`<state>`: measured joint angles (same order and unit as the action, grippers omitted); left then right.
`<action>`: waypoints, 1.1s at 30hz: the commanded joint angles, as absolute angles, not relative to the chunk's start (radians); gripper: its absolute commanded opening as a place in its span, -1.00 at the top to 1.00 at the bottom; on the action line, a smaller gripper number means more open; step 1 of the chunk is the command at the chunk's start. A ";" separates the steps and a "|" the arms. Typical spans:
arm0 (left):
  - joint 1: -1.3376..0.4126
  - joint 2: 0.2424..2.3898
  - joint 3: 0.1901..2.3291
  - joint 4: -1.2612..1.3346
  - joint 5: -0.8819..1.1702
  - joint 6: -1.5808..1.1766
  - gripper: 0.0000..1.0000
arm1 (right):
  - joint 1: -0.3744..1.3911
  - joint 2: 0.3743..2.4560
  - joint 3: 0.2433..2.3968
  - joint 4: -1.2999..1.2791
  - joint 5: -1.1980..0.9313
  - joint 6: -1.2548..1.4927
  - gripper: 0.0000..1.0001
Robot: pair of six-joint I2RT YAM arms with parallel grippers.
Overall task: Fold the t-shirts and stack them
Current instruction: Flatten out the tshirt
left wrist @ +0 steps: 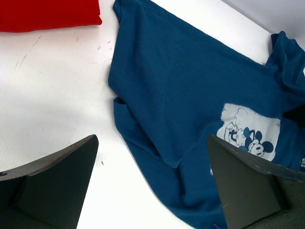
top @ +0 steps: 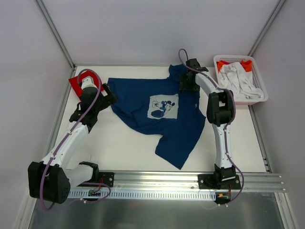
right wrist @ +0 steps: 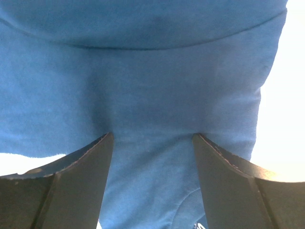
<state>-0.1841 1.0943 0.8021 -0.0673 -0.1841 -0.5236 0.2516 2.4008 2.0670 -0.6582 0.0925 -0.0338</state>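
A navy blue t-shirt (top: 157, 114) lies spread but rumpled across the middle of the white table (top: 124, 152), its pale cartoon print facing up and one end trailing toward the near edge. The red t-shirt (top: 76, 84) sits folded in the far left corner, partly hidden behind the left arm and just clear of the blue one.

The left claw (top: 108, 95) hangs above the blue shirt's left edge with its jaws spread wide and nothing between them (its wrist camera looks down on bare table, the shirt's border and a corner of the red cloth). The right claw (top: 187, 83) is down at the shirt's far right end, jaws also wide, both fingertips against blue fabric that fills the gap between them without being pinched.

To the far right stands a white slatted basket (top: 256, 72) holding crumpled white cloth, with a bit of orange at its far end.
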 commanded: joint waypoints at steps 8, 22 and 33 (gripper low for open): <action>-0.192 1.066 0.808 -0.077 -0.129 -0.512 -0.98 | 0.202 2.478 2.263 -0.724 0.098 -0.032 -0.48; -0.192 1.078 0.651 -0.083 -0.074 -0.649 -0.98 | 0.241 1.981 1.938 -0.624 0.041 -0.037 -0.48; -0.190 1.235 0.578 0.159 -0.014 -0.680 -0.05 | 0.311 1.655 1.671 -0.543 -0.043 -0.003 -0.48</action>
<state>-0.1841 1.1976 0.5800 0.0105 -0.0589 -0.6682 0.2871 1.7088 1.7283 -0.5594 -0.0059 -0.0154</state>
